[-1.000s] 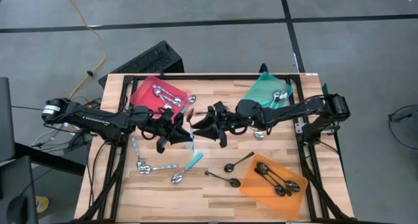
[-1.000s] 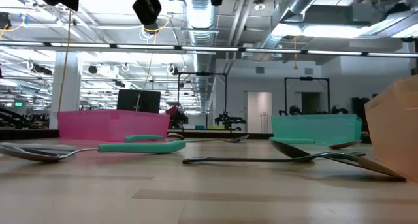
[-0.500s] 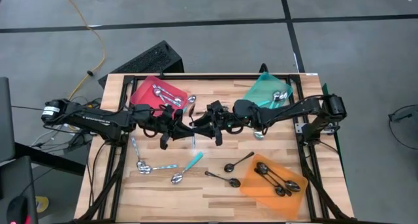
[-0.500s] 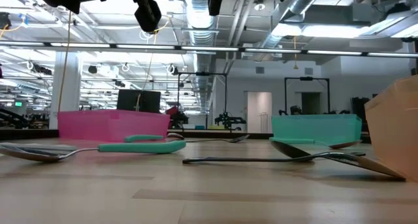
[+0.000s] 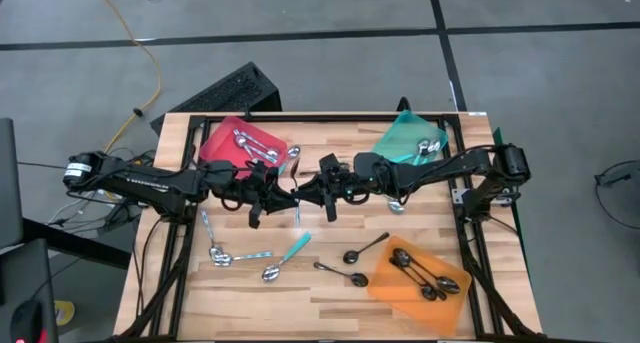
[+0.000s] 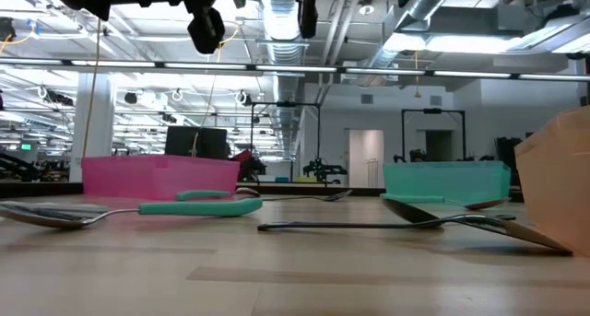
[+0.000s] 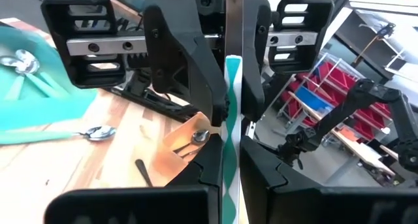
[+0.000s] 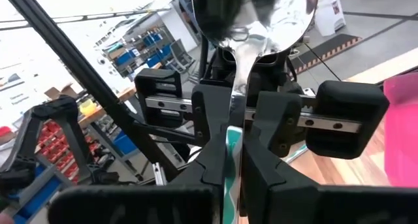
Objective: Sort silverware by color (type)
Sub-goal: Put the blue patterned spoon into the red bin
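A teal-handled spoon [image 5: 297, 212] with a silver bowl [image 8: 256, 12] is held above the middle of the table. My left gripper [image 5: 284, 198] and my right gripper [image 5: 311, 196] meet there, both level and both shut on it. On the table lie more teal-handled spoons [image 5: 291, 251], two black spoons [image 5: 364, 248] and a silver spoon [image 5: 398, 206]. Silver spoons lie in the red tray [image 5: 222, 141], teal-handled ones in the teal tray [image 5: 400, 143], and black ones in the orange tray [image 5: 390, 281]. My left gripper pinches the spoon's teal handle [image 7: 232, 142] between its two fingers, coming level from the table's left side, fingers across the handle. The spoon lies roughly level, clear of the table. My right gripper pinches the same teal handle [image 8: 228, 160] between its two fingers, level from the table's right side and facing the left gripper. The fingers lie across the handle. The silver neck and bowl reach out from them toward the table's far edge.
The trays stand at the far left, the far right and the near right of the table. Loose spoons lie along the near half of the table, below and in front of the grippers. A black box stands on the floor beyond the far edge.
My right gripper has shut its fingers onto the spoon's handle; they stood wide open on either side of it a second ago. My left gripper keeps its hold, and the spoon stays lifted in the same place.
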